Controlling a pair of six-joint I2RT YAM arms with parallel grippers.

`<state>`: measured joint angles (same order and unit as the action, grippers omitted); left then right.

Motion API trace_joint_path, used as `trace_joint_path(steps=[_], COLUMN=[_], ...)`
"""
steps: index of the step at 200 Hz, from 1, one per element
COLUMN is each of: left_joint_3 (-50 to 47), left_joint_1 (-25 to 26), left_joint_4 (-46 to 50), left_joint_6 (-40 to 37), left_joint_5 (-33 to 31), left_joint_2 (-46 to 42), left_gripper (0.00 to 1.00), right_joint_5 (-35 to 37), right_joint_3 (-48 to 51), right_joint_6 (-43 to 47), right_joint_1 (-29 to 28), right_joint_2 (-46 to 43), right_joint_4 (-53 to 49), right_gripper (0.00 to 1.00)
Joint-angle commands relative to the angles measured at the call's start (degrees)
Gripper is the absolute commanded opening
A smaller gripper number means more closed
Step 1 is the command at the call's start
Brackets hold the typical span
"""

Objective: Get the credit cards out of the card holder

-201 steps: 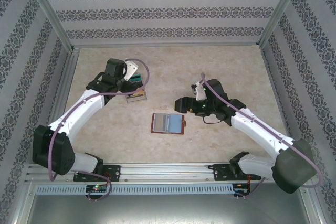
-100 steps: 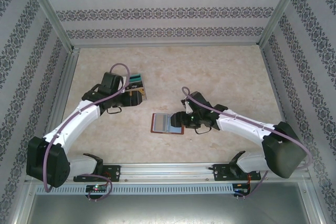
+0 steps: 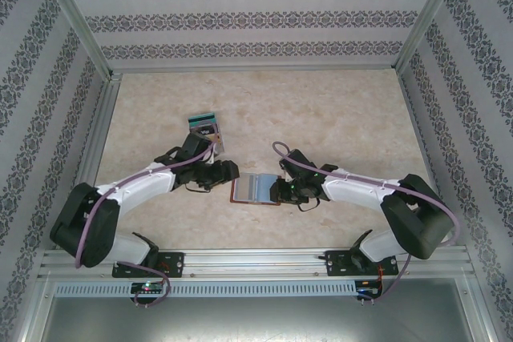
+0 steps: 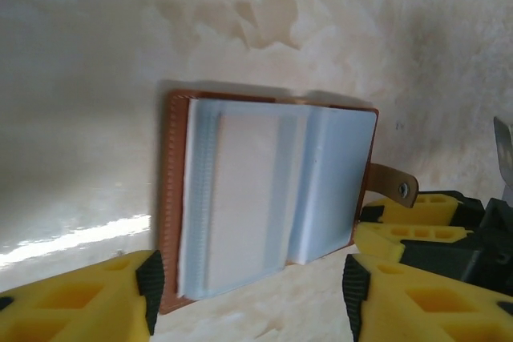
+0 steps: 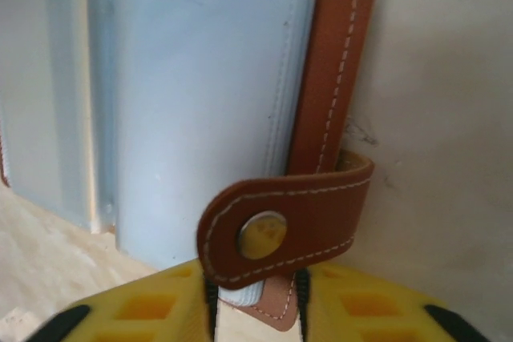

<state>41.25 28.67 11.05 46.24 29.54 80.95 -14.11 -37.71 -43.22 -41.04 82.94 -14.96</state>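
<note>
The card holder (image 3: 255,188) is recorded lying open and flat on the table (image 3: 345,110), blue-grey sleeves (image 4: 333,182) uppermost, with its long axis running left to right across the front of the arms. The right gripper (image 5: 256,300) is set at the holder's right edge, directly under the snap tab (image 5: 280,218). Its jaws are still closing on the leather rim and a sleeve corner there, and the holder is judged to be not yet pinned. The left gripper (image 4: 250,295) is placed just beside the holder's left edge, with its jaws spread wide, about as wide as the holder's short side, and nothing between them. Three credit cards (image 3: 205,128) are noted in a loose stack on the table, beyond the holder and to its left, well apart from it: teal, black and tan. A pale panel (image 4: 244,198) is seen through one sleeve in the left wrist view, but whether it is a card cannot be told. The coming move is judged to fall to the left gripper, as the free one, with the holder lying immediately to its right and the sleeves to be entered across the short side. No brand or label is legible. The white marks on the black card are too small to read, and the stud (image 5: 260,235) on the tab is plain.
</note>
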Motion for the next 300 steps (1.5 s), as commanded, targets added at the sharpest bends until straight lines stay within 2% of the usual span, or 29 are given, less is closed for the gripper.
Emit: trace_joint_path(steps=[1,18,30,37,67,79,122,174,300], left_joint_3=[1.60,2.40,2.85,2.99,3.73,4.00,4.48,5.23,5.75], left_joint_1=[2.12,3.09,3.41,3.65,4.16,4.29,4.58,4.56,5.43], left_joint_4=[-5.00,-5.27,-5.42,-5.51,-4.69,-4.19,-1.00,2.22,-1.89], left_joint_6=[3.10,3.20,3.10,3.15,2.77,2.49,1.59,0.64,1.26], left_joint_5=[1.32,1.39,1.75,1.84,1.50,1.31,-0.84,-4.67,1.52], left_joint_2=[2.88,4.82,6.10,6.73,8.42,8.91,10.50,8.21,13.01], left_gripper=[0.59,0.57,0.51,0.49,0.49,0.49,0.48,0.48,0.49], right_joint_5=[3.27,3.47,3.47,3.44,3.21,3.13,2.61,2.34,1.72], right_joint_3=[0.61,0.89,0.80,0.67,0.71,0.80,0.51,0.67,0.27], right_joint_6=[0.06,0.07,0.15,0.16,0.09,0.12,0.24,0.40,0.55], right_joint_1=[-0.54,-0.54,-0.54,-0.54,-0.54,-0.56,-0.54,-0.54,-0.54], right_joint_2=[0.77,1.00,1.58,2.04,3.20,3.45,3.98,4.45,5.26], right_joint_4=[-0.29,0.02,-0.07,0.01,0.62,0.81,1.07,1.03,1.45], right_gripper=[0.30,0.28,0.21,0.21,0.19,0.16,0.16,0.16,0.17])
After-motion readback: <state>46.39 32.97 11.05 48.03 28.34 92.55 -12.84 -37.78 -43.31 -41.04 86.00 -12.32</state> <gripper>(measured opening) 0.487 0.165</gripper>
